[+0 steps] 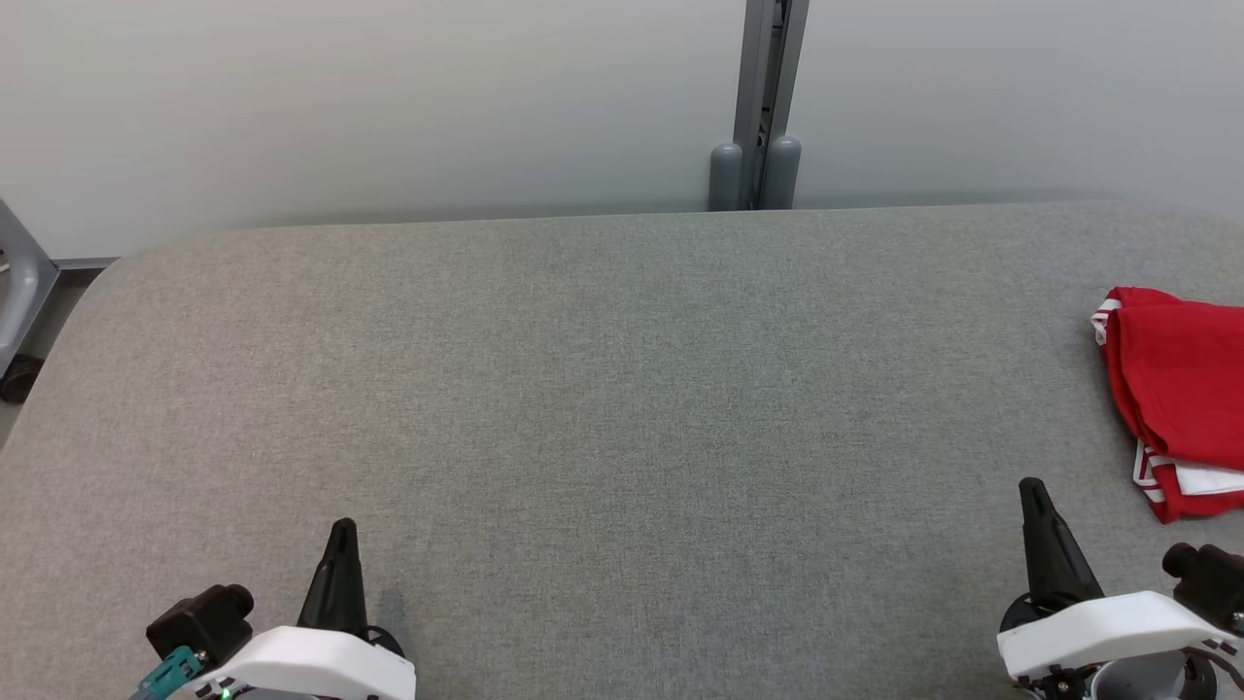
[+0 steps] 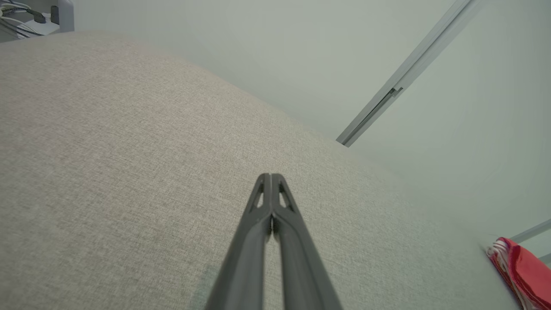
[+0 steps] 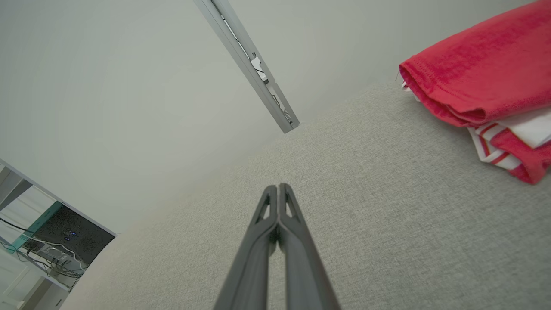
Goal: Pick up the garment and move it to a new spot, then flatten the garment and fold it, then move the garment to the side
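My left gripper (image 1: 342,533) and right gripper (image 1: 1033,491) are both pressed together and empty, low over the grey worktop (image 1: 622,389). The folded red-and-white garment (image 1: 1181,389) lies near my right gripper, ahead and to its right.

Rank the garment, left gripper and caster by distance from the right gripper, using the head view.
From the right gripper:
1. Garment, just to its right, farther back on the table.
2. Left gripper, across the table, far to the left.
3. Caster, beyond the table's left edge.
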Tool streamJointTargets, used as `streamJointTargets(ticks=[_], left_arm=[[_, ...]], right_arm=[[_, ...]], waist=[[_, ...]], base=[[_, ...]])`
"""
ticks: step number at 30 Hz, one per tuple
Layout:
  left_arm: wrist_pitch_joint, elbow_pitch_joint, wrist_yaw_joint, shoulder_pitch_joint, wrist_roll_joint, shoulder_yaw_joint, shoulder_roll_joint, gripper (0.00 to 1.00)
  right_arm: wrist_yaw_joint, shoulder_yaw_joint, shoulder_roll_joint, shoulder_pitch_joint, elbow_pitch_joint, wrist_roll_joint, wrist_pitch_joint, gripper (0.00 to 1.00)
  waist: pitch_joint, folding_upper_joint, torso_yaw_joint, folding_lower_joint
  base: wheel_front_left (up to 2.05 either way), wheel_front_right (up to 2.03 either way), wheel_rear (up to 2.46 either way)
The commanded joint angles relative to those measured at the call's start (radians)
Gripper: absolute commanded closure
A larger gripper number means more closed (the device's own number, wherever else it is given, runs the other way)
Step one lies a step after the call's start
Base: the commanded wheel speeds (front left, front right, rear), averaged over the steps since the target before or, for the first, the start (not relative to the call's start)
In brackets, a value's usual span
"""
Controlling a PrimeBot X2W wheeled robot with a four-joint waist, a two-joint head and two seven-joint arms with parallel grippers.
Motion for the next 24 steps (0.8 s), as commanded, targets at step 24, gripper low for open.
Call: streamJointTargets(ticks=[24], left_arm=[[0.082, -0.021, -0.075, -0.056, -0.339, 0.072, 0.012, 1.0]], right_arm=[[0.0, -0.042, -0.01, -0.035, -0.031, 0.343, 0.091, 1.0]], waist=[[-0.008, 0.0, -0.005, 0.0]], base=[[0.0, 0.0, 0.0]])
